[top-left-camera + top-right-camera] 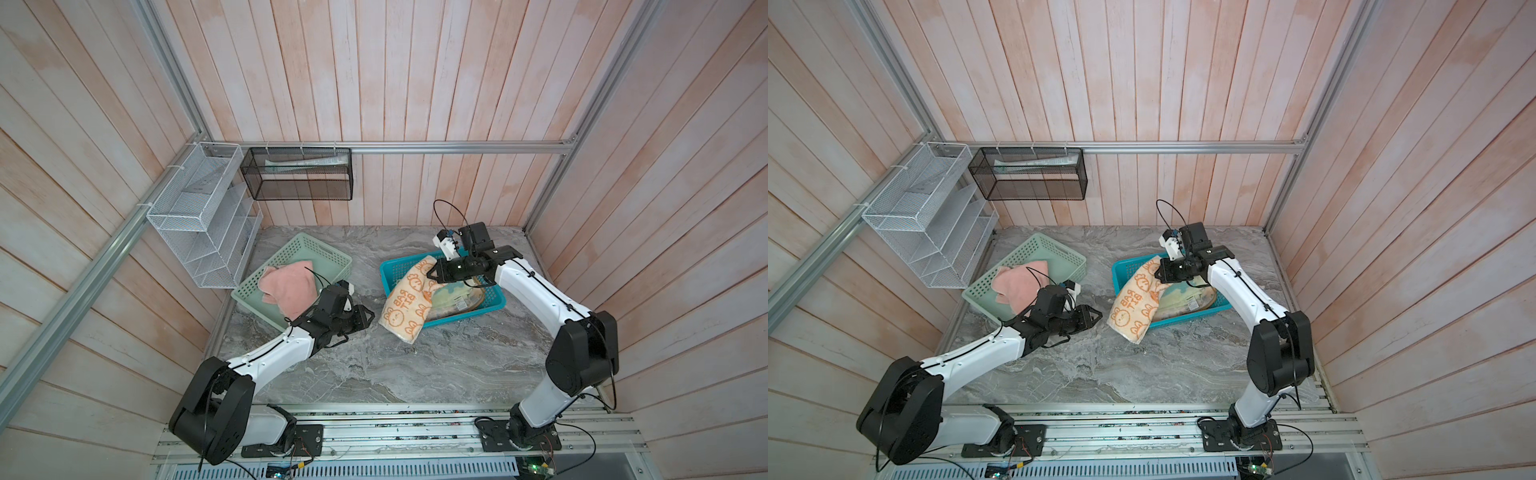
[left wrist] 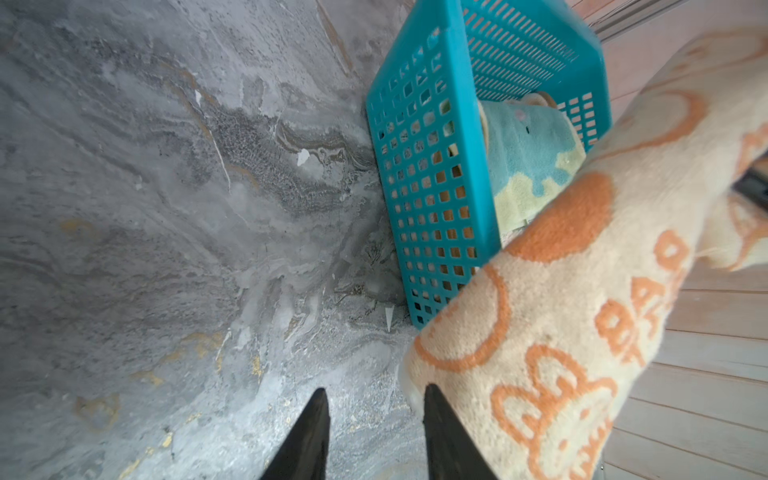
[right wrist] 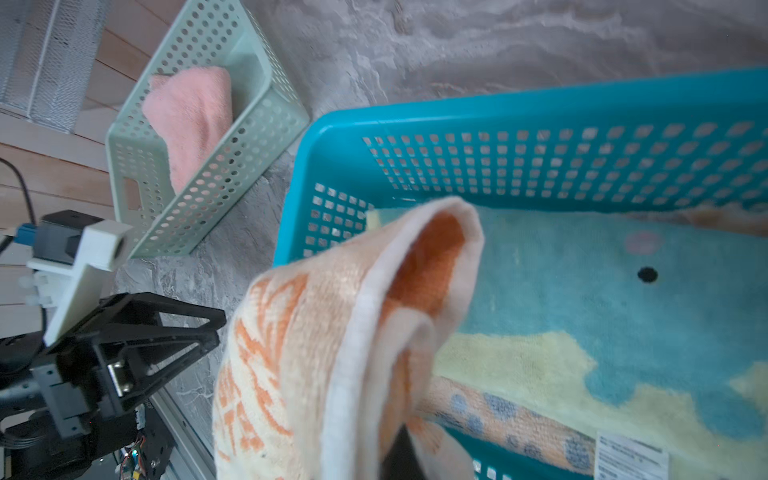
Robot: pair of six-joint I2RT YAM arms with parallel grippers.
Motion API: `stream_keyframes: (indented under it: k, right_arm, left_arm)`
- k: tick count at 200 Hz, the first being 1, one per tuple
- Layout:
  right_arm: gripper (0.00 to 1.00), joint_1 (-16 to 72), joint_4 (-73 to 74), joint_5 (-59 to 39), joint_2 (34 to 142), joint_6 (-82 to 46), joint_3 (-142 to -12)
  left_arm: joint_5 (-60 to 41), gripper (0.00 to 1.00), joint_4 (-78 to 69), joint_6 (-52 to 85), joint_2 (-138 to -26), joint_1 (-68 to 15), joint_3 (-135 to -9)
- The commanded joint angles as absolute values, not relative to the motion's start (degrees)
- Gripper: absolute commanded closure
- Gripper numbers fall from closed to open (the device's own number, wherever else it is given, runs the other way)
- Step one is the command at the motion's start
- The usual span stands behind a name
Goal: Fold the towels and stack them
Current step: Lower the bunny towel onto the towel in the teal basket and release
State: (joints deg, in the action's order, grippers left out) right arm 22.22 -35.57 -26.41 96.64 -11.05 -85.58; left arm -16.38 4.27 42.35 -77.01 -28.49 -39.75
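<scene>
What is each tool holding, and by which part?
The right tool is shut on the orange bunny towel, pinching its upper end above the teal basket. The left tool is open and holds nothing.

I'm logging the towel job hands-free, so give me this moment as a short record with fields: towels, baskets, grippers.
right gripper: shut on bunny towel, above teal basket
bunny towel: trails over the basket rim toward the table
left gripper: open, empty, near bunny towel's lower end
salmon pink towel: crumpled in mint-green basket
yellow-green towel, paw-print towel: lying in teal basket
</scene>
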Motion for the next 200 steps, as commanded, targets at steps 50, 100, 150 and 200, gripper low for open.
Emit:
stream_keyframes:
  k: [50, 100, 150, 200]
  right_arm:
    - [1.0, 25.08, -36.08, -21.39, 109.28, -16.93, -102.08]
    - [1.0, 20.51, -39.64, -15.83, 108.37, -18.9, -101.27]
    - [1.0, 16.03, -39.76, -19.57, 104.99, -15.58, -95.19]
    - [1.0, 12.4, -43.77, -25.73, 107.14, -8.12, -92.53]
  left_arm:
    - [-14.96, 0.6, 4.39, 42.02, -75.33, -27.43, -38.68]
    - [-15.06, 0.6, 4.66, 40.87, -74.7, -25.77, -37.9]
    - [-16.56, 0.6, 4.77, 39.27, -75.23, -23.52, -37.88]
    - [-17.54, 0.6, 4.66, 38.67, -76.38, -22.74, -38.85]
